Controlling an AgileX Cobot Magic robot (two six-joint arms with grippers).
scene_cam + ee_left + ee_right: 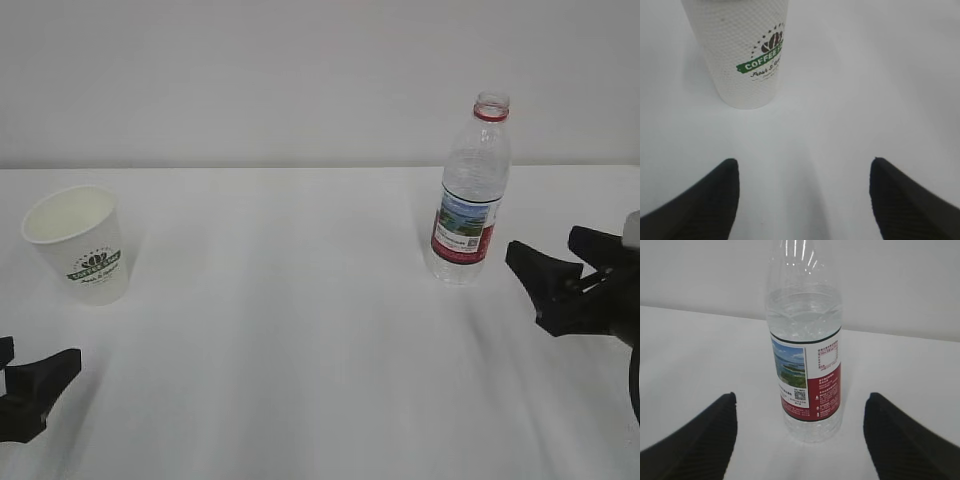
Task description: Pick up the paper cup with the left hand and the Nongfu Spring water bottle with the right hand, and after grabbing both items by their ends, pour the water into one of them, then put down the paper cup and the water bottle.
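Paper cup is standing upright at the left of the exterior frame, mouth open and cream inside, on the white table. Nongfu Spring water bottle is standing upright in the upper right, uncapped, its red neck ring showing and its label facing the camera. The two are sitting well apart.

Neither is being touched. At the lower left corner, the left hand is hovering near the cup with its jaws spread wide; in the left wrist view the cup is sitting toward the upper left of the frame, off the line between the fingertips rather than centred. At the right edge, the right hand is pointing at the bottle with its jaws equally wide — and in the right wrist view the bottle is lying almost squarely between them, just ahead.

So the approach is in hand, I judge; no grasp is made yet. The next move is calling for the left hand to shift toward the cup until it is centred, for both hands to advance until the jaws are straddling their targets, and then for a gentle close — the cup's thin wall is likely to crush under too much force.
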